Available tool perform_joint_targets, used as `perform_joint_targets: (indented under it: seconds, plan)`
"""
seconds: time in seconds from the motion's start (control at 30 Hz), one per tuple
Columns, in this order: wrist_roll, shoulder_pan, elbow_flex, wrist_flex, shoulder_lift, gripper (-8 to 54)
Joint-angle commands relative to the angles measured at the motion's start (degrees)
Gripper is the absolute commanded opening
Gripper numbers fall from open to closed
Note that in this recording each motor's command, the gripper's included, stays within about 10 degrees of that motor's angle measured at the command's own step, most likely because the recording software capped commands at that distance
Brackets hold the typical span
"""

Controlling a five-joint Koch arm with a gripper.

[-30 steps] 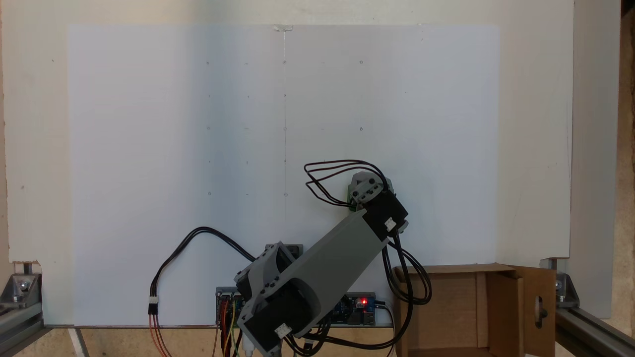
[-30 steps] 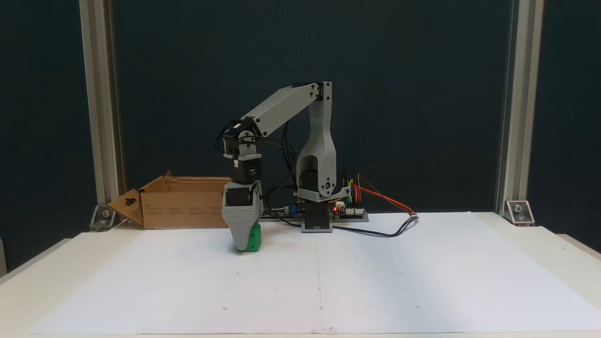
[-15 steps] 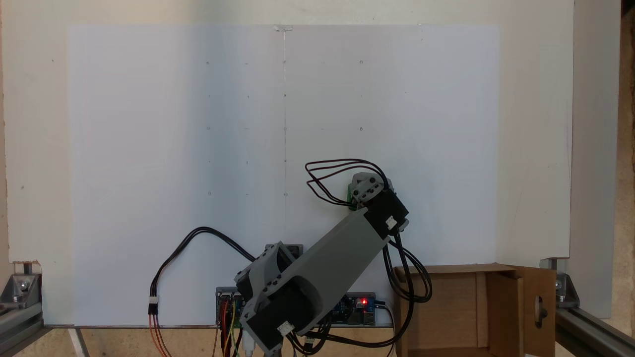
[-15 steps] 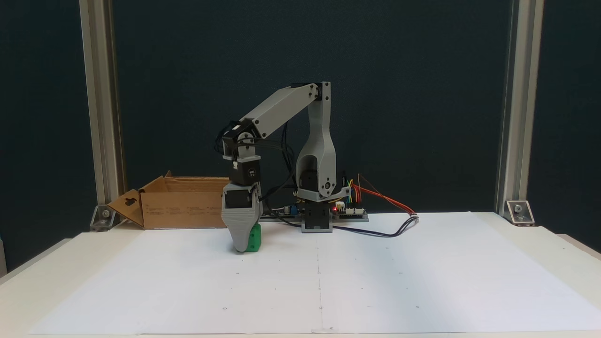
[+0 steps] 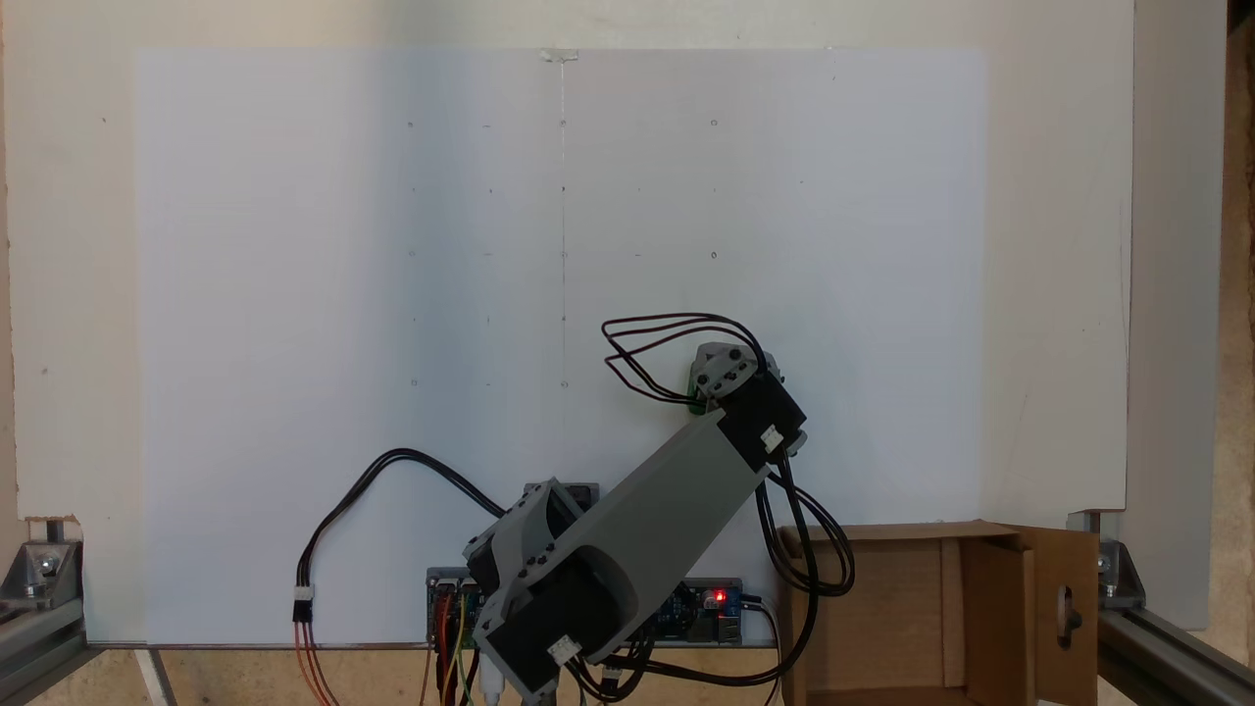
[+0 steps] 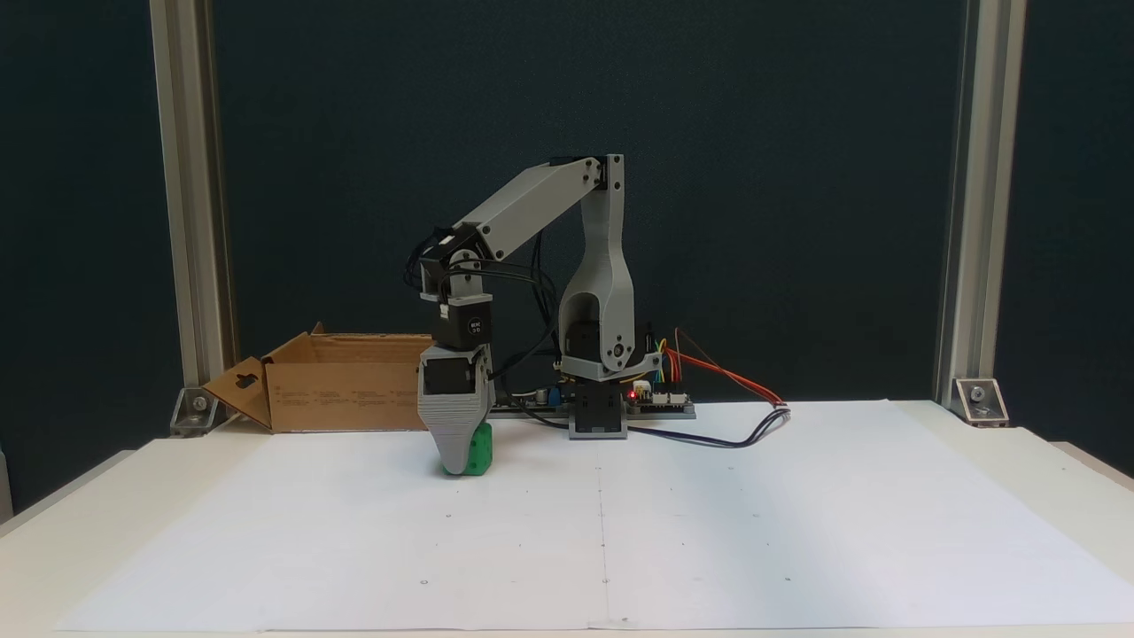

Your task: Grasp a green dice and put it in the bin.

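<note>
The hand (image 6: 461,461) points straight down, clenched around the green dice (image 6: 480,449) just above the paper (image 6: 709,514).

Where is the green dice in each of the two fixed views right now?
In a fixed view from above: green dice right of centre, a sliver under the wrist.
In a fixed view from the front: green dice left of centre, at the hand tip, on the paper.
Shared landmark: the bin.
</note>
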Motion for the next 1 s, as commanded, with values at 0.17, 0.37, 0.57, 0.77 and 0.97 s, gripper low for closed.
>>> perform_joint_targets:
  seconds: [0.17,0.37,0.57,0.77,0.97]
  plan:
    - [8.3,-0.2,-3.5,4.0,3.3,11.6]
    - [19.9,-1.6,-15.6,21.5,11.2,11.6]
    - [33.0,-3.6,-31.5,35.1,14.8,11.6]
    - [45.4,-3.7,-38.6,35.2,16.7,11.6]
    - [46.4,-1.0,-46.8,32.2,15.8,11.6]
